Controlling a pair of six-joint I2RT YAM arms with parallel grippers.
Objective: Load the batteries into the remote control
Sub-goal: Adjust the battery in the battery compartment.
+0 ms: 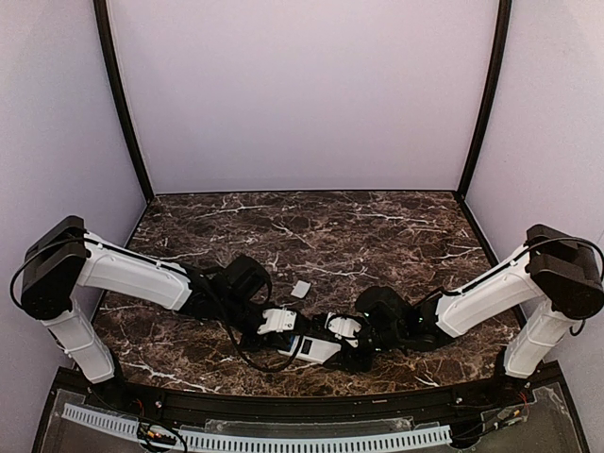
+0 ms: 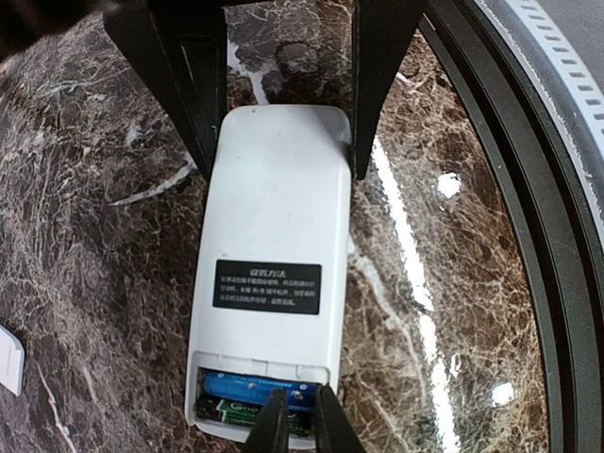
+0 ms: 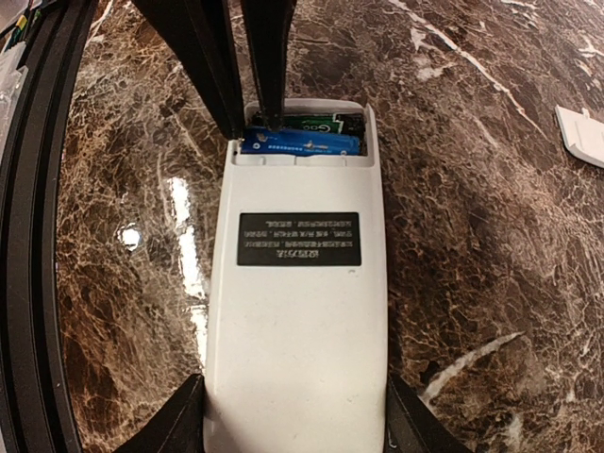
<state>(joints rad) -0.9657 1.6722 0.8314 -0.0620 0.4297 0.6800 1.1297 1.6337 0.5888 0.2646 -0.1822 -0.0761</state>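
My top cam sits high behind the arm bases, looking down and fwd over the whole table (image 1: 377, 226) to the back wall; it's the far, wide view. Left wrist cam looks steeply down, close in, along its own fingers (image 2: 373, 85) at the remote (image 2: 274, 274). Right wrist cam does the same from the opposite end, so I see the remote's label upside down there. All 3 views share the remote; both wrist cams also catch the batteries (image 3: 302, 142).

Both arms reach inward, meeting at lower centre. The right gripper (image 2: 283, 142) straddles the remote (image 2: 274, 255). The left gripper (image 3: 253, 118) stands narrow
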